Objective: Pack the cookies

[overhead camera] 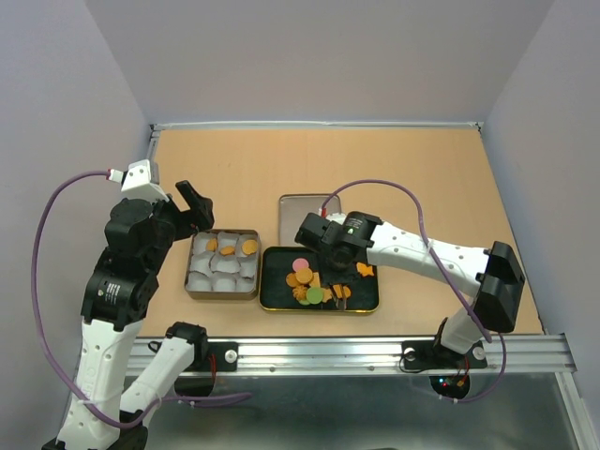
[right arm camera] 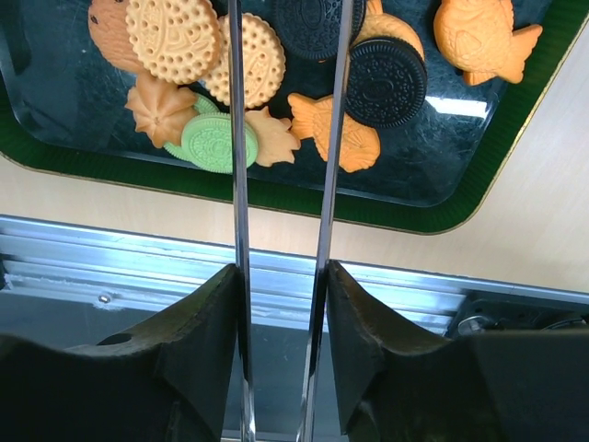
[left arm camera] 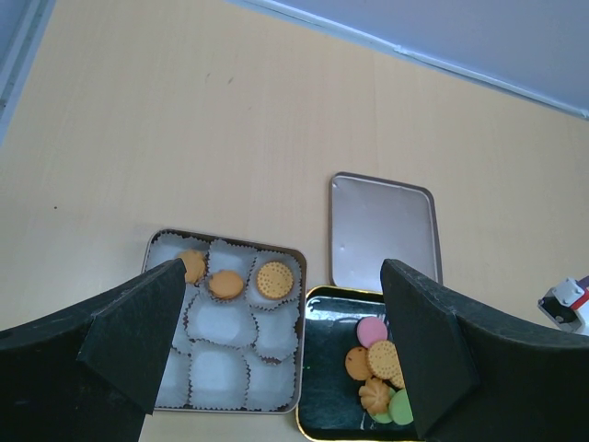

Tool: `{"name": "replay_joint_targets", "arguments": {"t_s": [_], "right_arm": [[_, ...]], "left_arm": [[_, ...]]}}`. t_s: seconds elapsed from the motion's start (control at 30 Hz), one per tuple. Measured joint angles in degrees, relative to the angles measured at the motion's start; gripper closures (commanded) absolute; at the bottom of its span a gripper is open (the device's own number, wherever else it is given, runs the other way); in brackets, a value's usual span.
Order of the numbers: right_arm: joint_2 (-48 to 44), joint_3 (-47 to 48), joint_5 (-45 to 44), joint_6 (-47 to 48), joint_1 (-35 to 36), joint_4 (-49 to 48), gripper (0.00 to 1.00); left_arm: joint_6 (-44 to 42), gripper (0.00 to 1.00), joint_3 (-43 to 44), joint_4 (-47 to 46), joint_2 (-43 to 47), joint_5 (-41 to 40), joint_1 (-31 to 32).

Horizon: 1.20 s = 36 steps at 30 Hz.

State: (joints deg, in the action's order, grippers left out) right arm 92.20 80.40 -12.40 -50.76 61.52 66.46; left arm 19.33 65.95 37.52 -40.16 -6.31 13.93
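Loosely, cookies [overhead camera: 307, 281] clustered in dark tray [overhead camera: 274, 286], bare floor at left end.

Bright even light; glare on tray [right arm camera: 442, 106]

- Wooden table [overhead camera: 422, 187], enclosed by grey walls [overhead camera: 319, 56].
- Silver lid [overhead camera: 295, 211], lying flat just behind the dark tray [overhead camera: 367, 292].
- Square tin [overhead camera: 223, 295] lined with white paper cups, left of the tray.
- Aluminium rail [overhead camera: 319, 354] along the near edge.
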Motion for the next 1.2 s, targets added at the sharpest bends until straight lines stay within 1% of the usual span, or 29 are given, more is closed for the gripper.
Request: {"name": "replay_joint_targets", "arguments": {"t_s": [0.2,0.33,0.43,0.6,0.7,0.83,0.93,1.03,1.2], "right_arm": [[0.2,0.48,0.2,0.07,-0.04,0.15,0.59],[1.11,3.23,0.2,0.46,-0.04,0.17,0.6],[2.73,8.09,0.11,1.05,-0.04,1.4,0.6],[7.78,24.04,-0.61,2.58,-0.04,4.28,0.63],[10.01,31.45,-0.31,3.56,-0.04,5.2,0.64],[13.14,39.87,3.17,6.01,0.0,4.57,0.66],[16.11,44.44,7.37,7.98,0.68,3.41,0.66],[21.42,50.25,12.96,10.03,2.12,0.74,0.67],[28.35,53.0,21.59,12.96,4.39,-3.3,0.67]], "left_arm": [[-0.04,0.01,0.0,0.0,0.0,-0.02,0.0],[-0.24,0.01,0.0,0.02,0.0,-0.22,0.0],[-0.39,0.01,0.0,0.02,0.02,-0.37,0.0],[-0.5,0.01,0.0,0.02,0.28,-0.87,0.0],[-0.83,0.01,0.0,0.04,0.33,-1.36,0.0],[-1.16,0.01,0.0,0.04,0.33,-1.92,0.0],[-1.27,0.01,0.09,0.07,0.31,-2.43,0.0],[-1.29,0.01,0.48,0.22,0.31,-3.32,0.0],[-1.29,0.01,2.49,0.61,0.26,-5.18,0.0]]}}
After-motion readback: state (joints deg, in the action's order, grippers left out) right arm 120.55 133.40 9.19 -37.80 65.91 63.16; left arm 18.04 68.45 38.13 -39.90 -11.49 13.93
